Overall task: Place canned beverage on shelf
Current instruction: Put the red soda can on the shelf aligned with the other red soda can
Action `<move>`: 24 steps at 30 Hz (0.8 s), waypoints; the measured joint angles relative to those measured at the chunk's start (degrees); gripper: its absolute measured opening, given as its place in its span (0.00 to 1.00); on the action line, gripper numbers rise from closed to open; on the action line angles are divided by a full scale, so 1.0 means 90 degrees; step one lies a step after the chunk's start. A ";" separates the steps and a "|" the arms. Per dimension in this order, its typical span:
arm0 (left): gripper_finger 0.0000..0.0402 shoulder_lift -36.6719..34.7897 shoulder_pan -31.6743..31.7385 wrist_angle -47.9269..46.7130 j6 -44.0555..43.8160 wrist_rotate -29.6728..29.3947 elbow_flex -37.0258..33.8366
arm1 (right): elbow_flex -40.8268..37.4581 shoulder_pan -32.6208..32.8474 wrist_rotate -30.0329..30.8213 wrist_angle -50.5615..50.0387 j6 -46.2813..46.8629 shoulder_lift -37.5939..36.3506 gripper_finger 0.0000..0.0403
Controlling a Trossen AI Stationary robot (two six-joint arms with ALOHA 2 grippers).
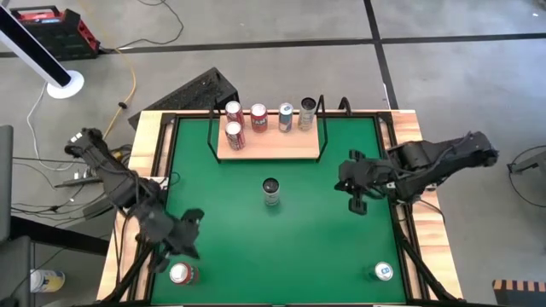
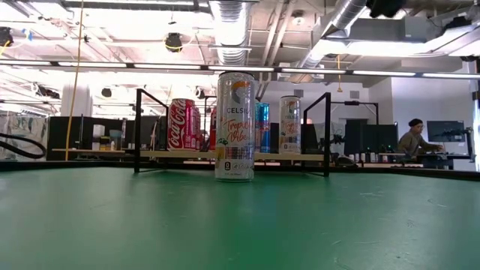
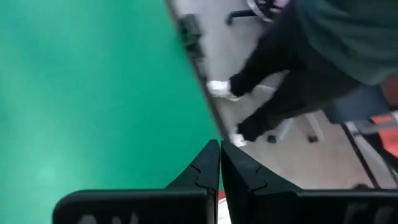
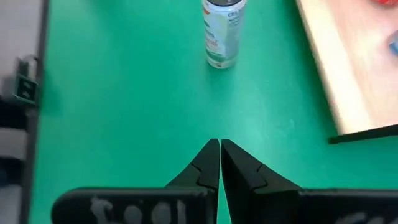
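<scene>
Table (image 1: 222,196): green felt top with a light wooden border, seen whole from above.
Shelf (image 1: 271,147): light-wood board with thin black rails, lying at 12 o'clock on the felt, near the far edge.
Cans on shelf: five upright. Two red cans (image 1: 234,112) stand at the board's 9 o'clock end, one behind the other; a third red one (image 1: 258,118), a blue-and-silver one (image 1: 285,117) and a pale one (image 1: 306,112) follow in a row toward 3 o'clock.
White can (image 1: 270,192): upright on the bare felt at the table's centre, just off the shelf's near edge at 6 o'clock, apart from both grippers. The low view shows a pale label with orange print.
Corner cans: one red can (image 1: 180,274) at the table's 7 o'clock corner; one blue-and-white can (image 1: 383,271) at the 5 o'clock corner.
Right gripper (image 1: 359,205): at 3 o'clock of the white can, well apart from it, pointing toward it. Its wrist view shows the fingertips (image 4: 210,163) all but together, only a sliver of felt between them, nothing held.
Left gripper (image 1: 189,223): over the felt near 7 o'clock, just beside the red can. Fingers (image 3: 210,165) pressed together, holding nothing.
Room: a seated person (image 2: 415,139) shows far behind the table in the low view; dark trouser legs and white shoes of a person (image 3: 273,74) show beyond the table edge in the left wrist view.
</scene>
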 joint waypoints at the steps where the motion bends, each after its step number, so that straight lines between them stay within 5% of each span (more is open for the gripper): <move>1: 0.00 0.0087 -0.0145 0.0091 -0.0033 0.0025 0.0009 | -0.0204 -0.0040 -0.0087 0.0213 0.0088 -0.0135 0.11; 6: 0.00 0.0561 -0.0559 -0.0250 -0.1063 0.0570 0.0005 | -0.0795 -0.0108 -0.0154 0.1038 0.0275 -0.0491 0.09; 10: 0.07 0.0935 -0.0604 -0.0236 -0.0988 0.1038 0.0000 | -0.0801 -0.0108 -0.0154 0.1216 0.0274 -0.0413 0.08; 24: 0.67 0.1380 -0.0633 -0.0411 0.0123 0.0908 0.0000 | -0.0807 -0.0108 -0.0154 0.1447 0.0446 -0.0075 0.07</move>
